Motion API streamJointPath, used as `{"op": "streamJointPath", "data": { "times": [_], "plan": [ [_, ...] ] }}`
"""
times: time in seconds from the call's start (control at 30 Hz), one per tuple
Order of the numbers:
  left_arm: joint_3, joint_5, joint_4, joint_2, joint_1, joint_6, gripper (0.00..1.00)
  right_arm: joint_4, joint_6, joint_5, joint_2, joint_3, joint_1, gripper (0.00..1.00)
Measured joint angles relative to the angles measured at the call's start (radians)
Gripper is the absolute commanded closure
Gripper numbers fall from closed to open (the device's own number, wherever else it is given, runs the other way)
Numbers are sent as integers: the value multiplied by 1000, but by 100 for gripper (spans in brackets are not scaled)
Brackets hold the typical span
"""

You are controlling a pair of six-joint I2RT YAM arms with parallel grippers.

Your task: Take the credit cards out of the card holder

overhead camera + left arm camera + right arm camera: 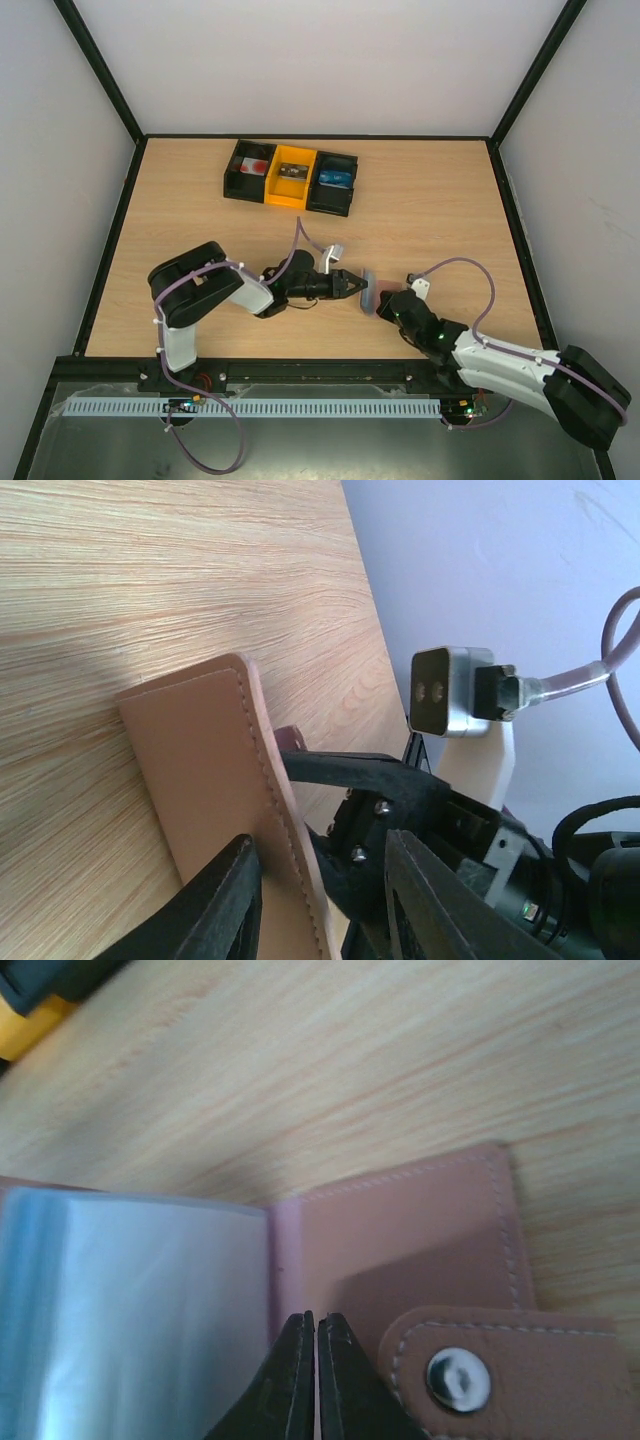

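Note:
The card holder (368, 291) stands on edge on the table between my two grippers. In the left wrist view its tan stitched cover (190, 760) sits between the fingers of my left gripper (320, 840), which is closing on it. My right gripper (384, 300) meets it from the other side. In the right wrist view the card holder (410, 1240) lies open, with pale bluish plastic sleeves (130, 1300) on the left and a snap tab (500, 1360) on the right. My right gripper (317, 1318) is shut at the spine. No credit cards can be made out.
Three bins stand in a row at the back of the table: a black bin (250, 170), an orange bin (292, 175) and another black bin (333, 181). My right arm's wrist camera (450, 692) and cable hang close behind the holder.

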Motion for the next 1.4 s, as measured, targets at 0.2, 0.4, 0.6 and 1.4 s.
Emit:
{"op": "streamJointPath", "data": {
  "times": [0.2,0.4,0.6,1.4],
  "plan": [
    [39,-41,-103,0,-20,57,68,55,11,-8,98,-2,0,96],
    [69,-105,-242,-29,-33,137,84,131,6,-32,152,-2,-2,95],
    [66,-169,-365,-111,-37,192,97,203,-26,-114,205,0,-3,95],
    [-277,-298,-477,-494,-21,129,62,369,-98,-281,566,190,140,92]
  ]
}}
